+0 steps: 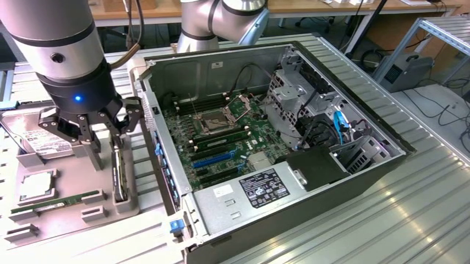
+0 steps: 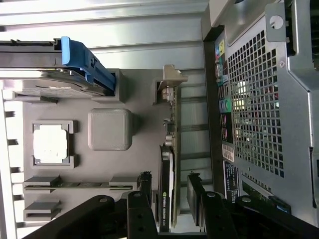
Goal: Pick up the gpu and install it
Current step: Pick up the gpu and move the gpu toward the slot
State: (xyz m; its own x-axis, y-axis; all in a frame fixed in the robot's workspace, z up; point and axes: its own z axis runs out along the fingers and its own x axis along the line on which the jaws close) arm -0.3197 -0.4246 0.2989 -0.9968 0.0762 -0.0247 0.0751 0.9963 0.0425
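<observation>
Gripper (image 2: 169,185) is open, fingers (image 2: 195,191) straddling the gpu (image 2: 165,164). The gpu stands on edge in its grey tray (image 2: 109,169) slot, beside the computer case (image 2: 259,124).

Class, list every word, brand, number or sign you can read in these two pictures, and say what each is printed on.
"NVIDIA QUADRO": on the edge of the gpu cooler; the characters after it are blurred.
Too small to read: the power supply label.
Too small to read: the hard drive label.
Too small to read: the case stickers.
</observation>
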